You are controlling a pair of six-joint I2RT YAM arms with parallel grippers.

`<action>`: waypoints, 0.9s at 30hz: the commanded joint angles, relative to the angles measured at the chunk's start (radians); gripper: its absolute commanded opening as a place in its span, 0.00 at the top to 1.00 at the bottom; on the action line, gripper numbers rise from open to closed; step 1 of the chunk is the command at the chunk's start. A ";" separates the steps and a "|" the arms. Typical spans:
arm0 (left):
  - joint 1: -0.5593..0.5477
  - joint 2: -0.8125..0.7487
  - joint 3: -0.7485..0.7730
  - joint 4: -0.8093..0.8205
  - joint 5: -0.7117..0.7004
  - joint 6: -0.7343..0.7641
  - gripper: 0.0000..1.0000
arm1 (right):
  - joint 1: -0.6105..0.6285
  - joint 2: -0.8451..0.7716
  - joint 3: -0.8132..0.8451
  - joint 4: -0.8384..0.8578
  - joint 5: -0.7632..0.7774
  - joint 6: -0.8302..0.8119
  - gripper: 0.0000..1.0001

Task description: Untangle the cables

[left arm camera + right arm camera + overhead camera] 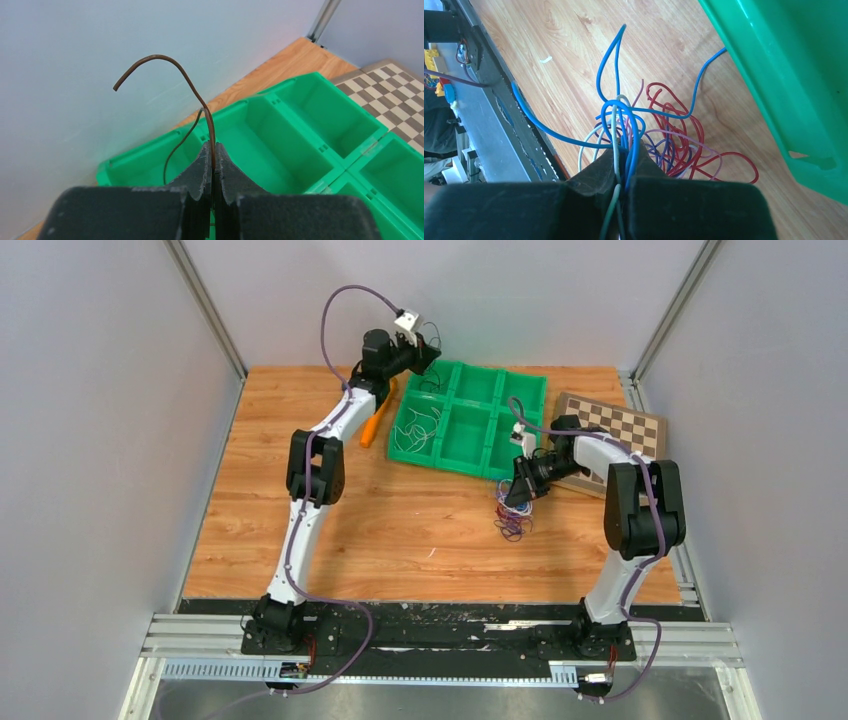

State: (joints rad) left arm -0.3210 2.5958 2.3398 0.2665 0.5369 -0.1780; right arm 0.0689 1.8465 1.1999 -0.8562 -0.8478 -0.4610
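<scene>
Cables (512, 521) in blue, red, purple and white are lying in a tangled clump on the wooden table (330, 540), near the front right corner of the green tray (468, 435). The right claw (521, 496) is reaching down into the top of that clump. In the right wrist view its fingers (591, 177) are pressing together on a few strands: a blue loop, a white one and a green one are running down between the pads. The rest of the clump is spreading over the wood beyond the tips, with the red loops lying on the side nearest the tray wall and one blue strand running up towards that wall.

The left claw (428, 352) is hanging above the far left corner of the tray, lifted clear of it. In the left wrist view its fingers (197, 170) are squeezing shut on a single thin brown wire (172, 61). This wire is rising from the tips and arching over to the left, while a second length is dropping towards the far left compartment below.

Loose strands (418, 430) are lying in the near left compartment of the tray. An orange object (375, 425) is lying on the table just beside the tray's left wall. A chessboard (620, 430) is sitting to the right of the tray, partly behind the right arm.
</scene>
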 commanded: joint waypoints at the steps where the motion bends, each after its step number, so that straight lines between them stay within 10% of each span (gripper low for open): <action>1: -0.022 0.002 0.033 0.077 0.017 -0.024 0.96 | -0.001 0.016 0.042 -0.006 -0.048 -0.004 1.00; 27: -0.037 0.008 -0.118 0.181 0.144 -0.316 0.99 | 0.000 0.008 0.064 -0.049 -0.026 -0.019 1.00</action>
State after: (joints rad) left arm -0.3714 2.6148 2.2299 0.3851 0.6838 -0.4431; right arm 0.0689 1.8648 1.2251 -0.8886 -0.8505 -0.4644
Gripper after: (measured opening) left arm 0.010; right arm 0.036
